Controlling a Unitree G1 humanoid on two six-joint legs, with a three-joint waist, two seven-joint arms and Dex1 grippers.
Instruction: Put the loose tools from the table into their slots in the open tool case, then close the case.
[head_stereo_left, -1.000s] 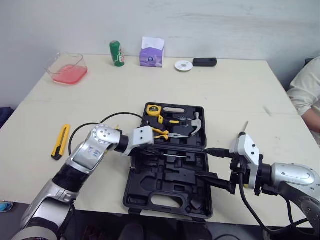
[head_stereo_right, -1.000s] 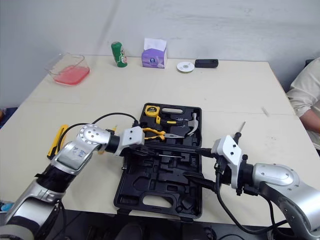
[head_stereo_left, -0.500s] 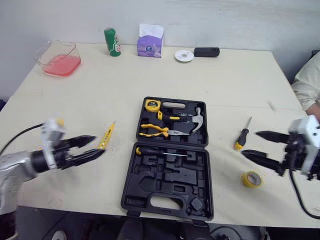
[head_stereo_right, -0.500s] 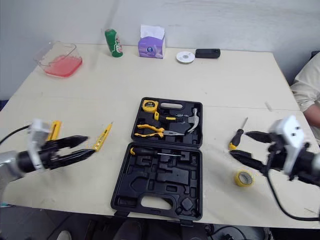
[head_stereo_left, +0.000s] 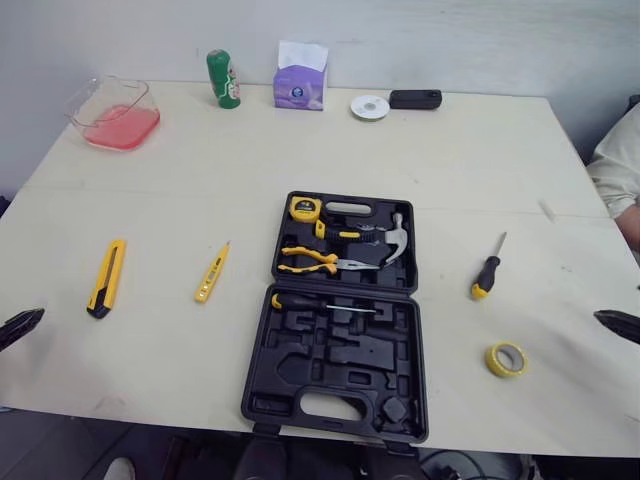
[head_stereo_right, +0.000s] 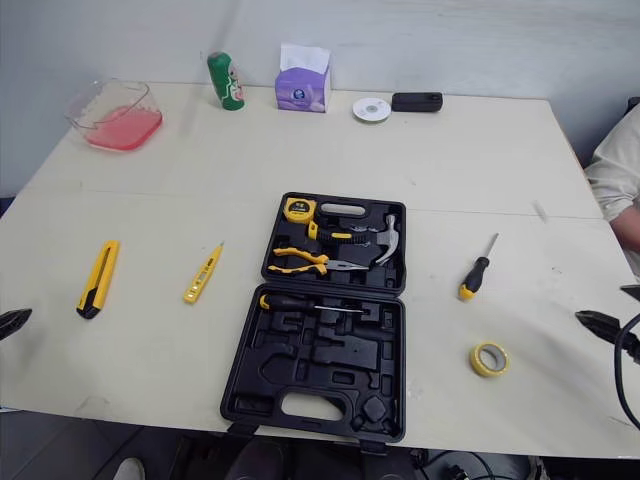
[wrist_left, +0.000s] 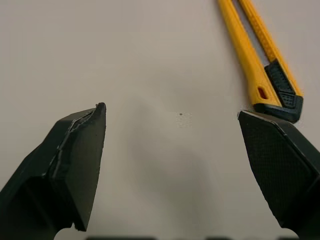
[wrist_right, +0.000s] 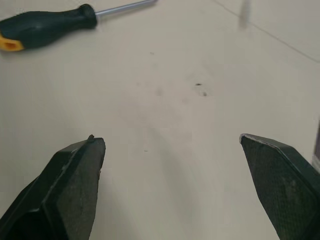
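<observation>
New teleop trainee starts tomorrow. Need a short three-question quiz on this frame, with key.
1. Short answer: which hand is nearer the screwdriver and the tape roll?
2. Multiple choice: which loose tool lies closest to the left hand? A) utility knife B) tape roll C) screwdriver
3. True or false: the tool case is already shut.

Key:
1. The right hand.
2. A.
3. False, it lies open on the table.
</observation>
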